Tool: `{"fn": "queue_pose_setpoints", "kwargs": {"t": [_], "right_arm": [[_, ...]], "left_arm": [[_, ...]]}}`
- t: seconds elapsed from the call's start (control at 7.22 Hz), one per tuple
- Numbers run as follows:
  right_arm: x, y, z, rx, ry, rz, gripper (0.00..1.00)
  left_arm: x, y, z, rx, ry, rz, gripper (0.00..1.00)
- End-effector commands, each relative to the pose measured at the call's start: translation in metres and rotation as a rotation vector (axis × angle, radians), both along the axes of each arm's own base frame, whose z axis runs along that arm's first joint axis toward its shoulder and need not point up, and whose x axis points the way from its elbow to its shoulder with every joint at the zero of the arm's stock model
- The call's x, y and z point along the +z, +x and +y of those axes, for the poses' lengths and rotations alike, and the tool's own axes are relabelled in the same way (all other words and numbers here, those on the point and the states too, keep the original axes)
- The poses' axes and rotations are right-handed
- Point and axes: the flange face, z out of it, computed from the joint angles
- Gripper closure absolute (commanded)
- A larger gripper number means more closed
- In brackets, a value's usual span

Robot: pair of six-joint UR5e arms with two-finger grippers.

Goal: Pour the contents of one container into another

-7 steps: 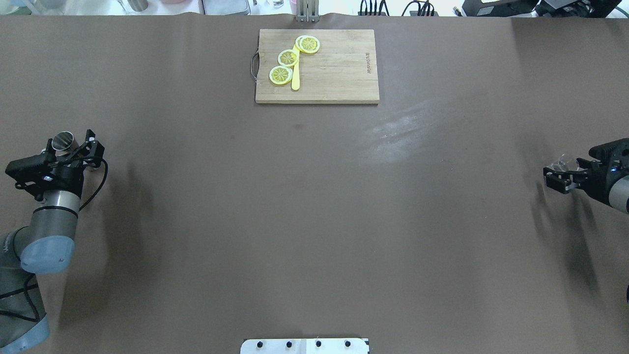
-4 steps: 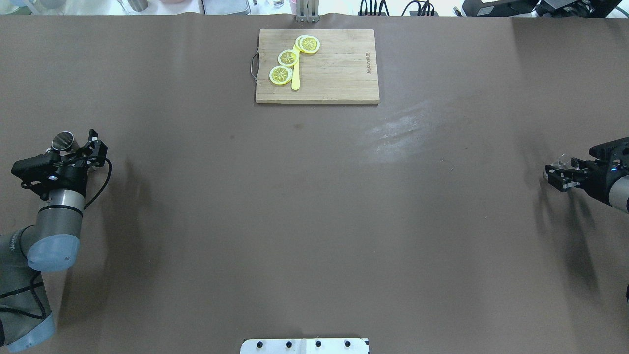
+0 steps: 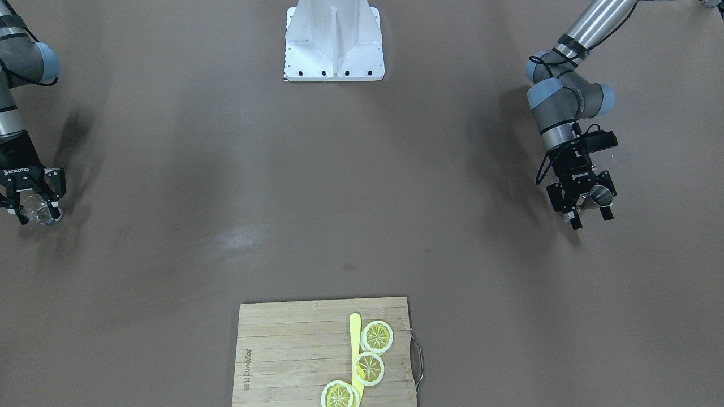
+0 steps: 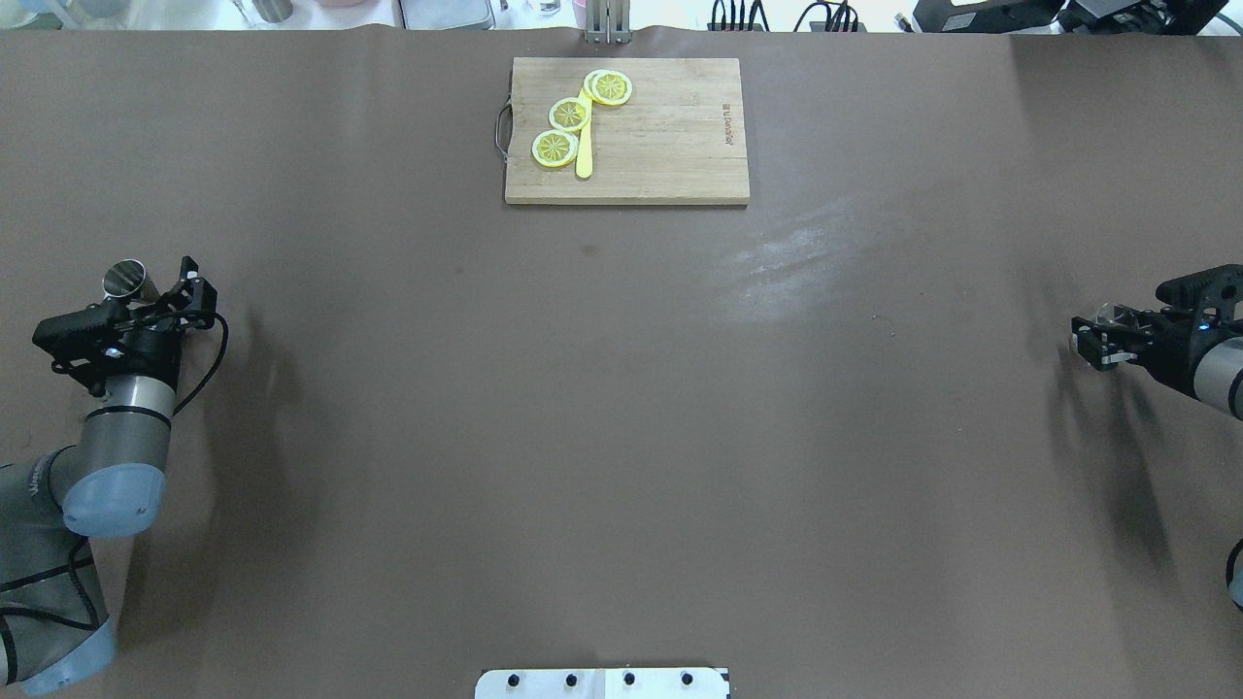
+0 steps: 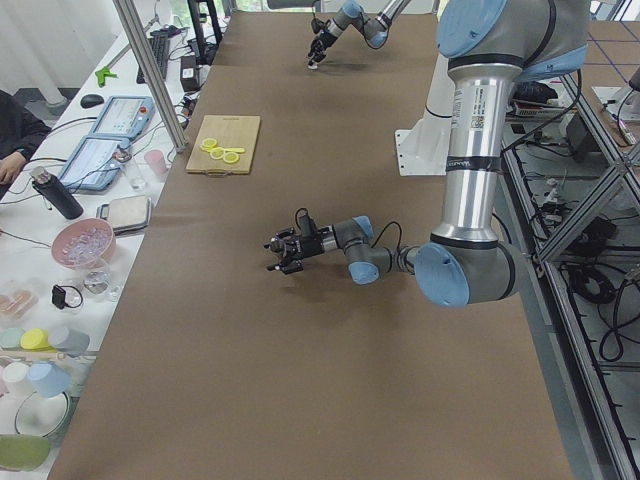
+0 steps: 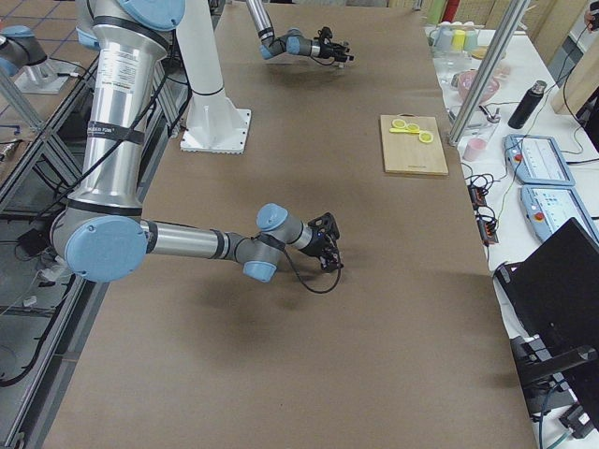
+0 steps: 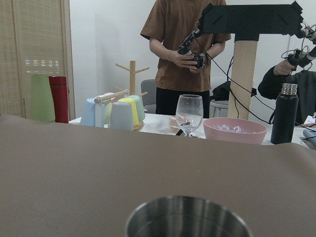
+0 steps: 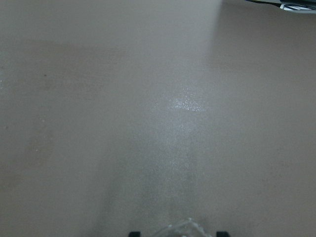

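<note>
The steel jigger (image 4: pixel 124 279) stands upright at the table's left edge between the fingers of my left gripper (image 4: pixel 148 299), which is still open. In the front-facing view this jigger (image 3: pixel 600 195) and left gripper (image 3: pixel 590 212) are at the right. The jigger's rim (image 7: pixel 187 217) fills the bottom of the left wrist view. At the table's right edge, the clear glass (image 4: pixel 1107 316) sits in my right gripper (image 4: pixel 1092 342), closing on it low over the table. The front-facing view has the glass (image 3: pixel 35 208) and right gripper (image 3: pixel 37 213) at its left. The glass rim (image 8: pixel 183 228) just shows in the right wrist view.
A wooden cutting board (image 4: pixel 670 146) lies at the far middle with lemon slices (image 4: pixel 569 114) and a yellow stick (image 4: pixel 584 155). The white base plate (image 3: pixel 334 56) is at the near middle. Past the far edge stand a wine glass (image 7: pixel 189 112), a pink bowl (image 7: pixel 234 129) and people.
My left arm has shifted a little toward the table's middle while the jigger stays about where it was. My right gripper has moved slightly toward the far side with the glass.
</note>
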Motion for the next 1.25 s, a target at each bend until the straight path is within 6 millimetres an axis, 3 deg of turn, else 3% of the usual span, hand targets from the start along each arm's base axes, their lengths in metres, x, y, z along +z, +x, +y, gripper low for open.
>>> {"fn": "queue_pose_setpoints", "kwargs": {"t": [0.0,0.28,0.55,1.11], "right_arm": [[-0.0001,0.0008,-0.0005,0.001,0.000,-0.001,0.59],[-0.0013,0.0013,-0.0007,0.002,0.002,-0.005,0.63],[-0.0008,0.0019,-0.0001,0.002,0.002,-0.005,0.55],[-0.0026,0.0026,-0.0006,0.000,0.005,-0.009,0.55]], "left_arm": [[0.0000,0.0029,0.0025,0.007,0.000,0.000,0.22],[0.0000,0.0028,0.0033,0.007,0.001,-0.001,0.23],[-0.0004,0.0000,0.0044,-0.017,0.020,-0.012,0.23],[0.0018,0.0021,0.0124,-0.036,0.041,-0.016,0.23]]}}
